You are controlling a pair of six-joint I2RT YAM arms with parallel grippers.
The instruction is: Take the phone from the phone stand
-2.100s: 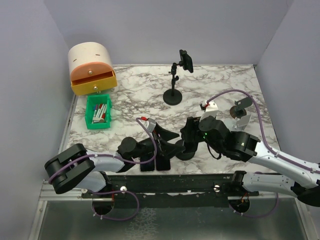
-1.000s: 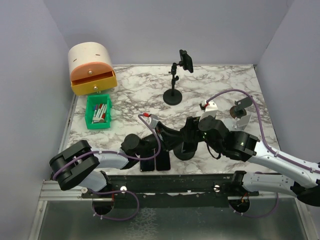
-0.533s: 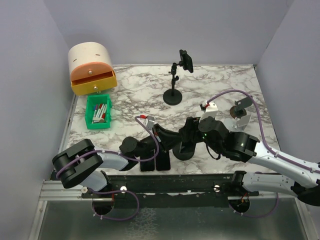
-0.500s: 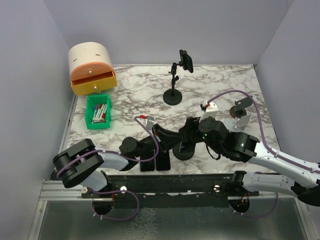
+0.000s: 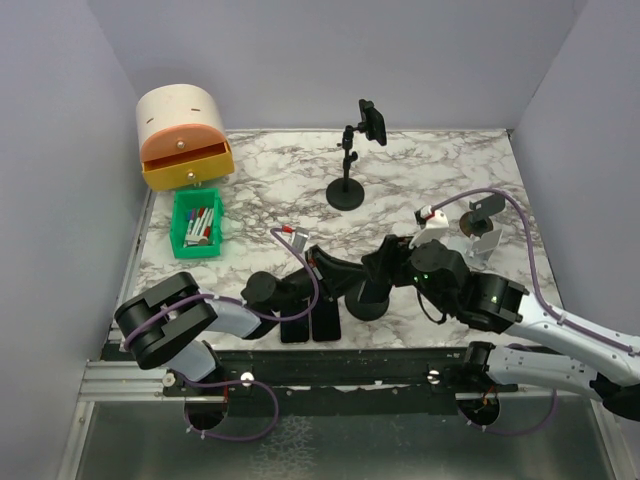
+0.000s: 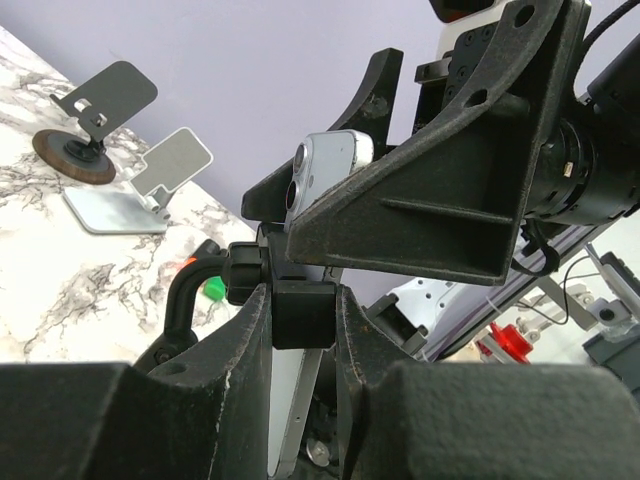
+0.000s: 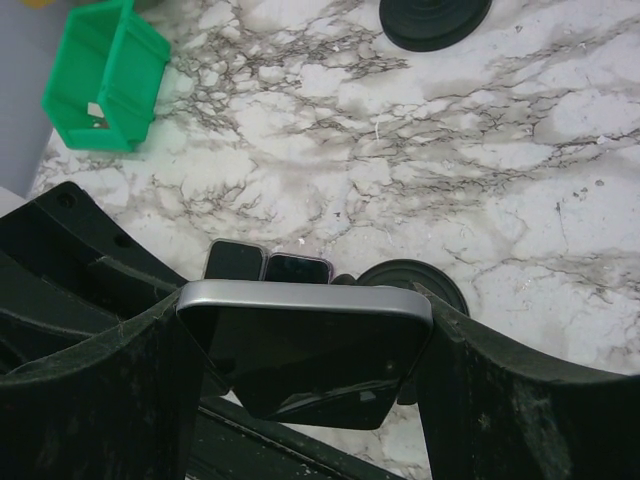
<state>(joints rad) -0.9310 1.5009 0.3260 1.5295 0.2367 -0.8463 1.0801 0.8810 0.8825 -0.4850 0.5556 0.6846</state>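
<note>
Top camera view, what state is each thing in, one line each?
Left gripper: shut on the black phone stand's neck.
Right gripper: shut on the silver-edged dark phone.
Yellow drawer of the cream box: slightly open.
Green plastic bin: holding markers.
Silver folding stand: upright, empty.

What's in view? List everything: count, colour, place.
phone: one, silver-edged, dark screen, near middle, gripped
phone stand: one, black, near middle, gripped
second stand: one, black, far middle
flat phones: two, dark, near edge
bin: one, green, left
markers: several, mixed colours, in bin
drawer box: one, cream and orange, far left
folding stands: two, grey, right
table: one, white marble
left claw: one, black, shut on phone stand
right claw: one, black, shut on phone
</note>
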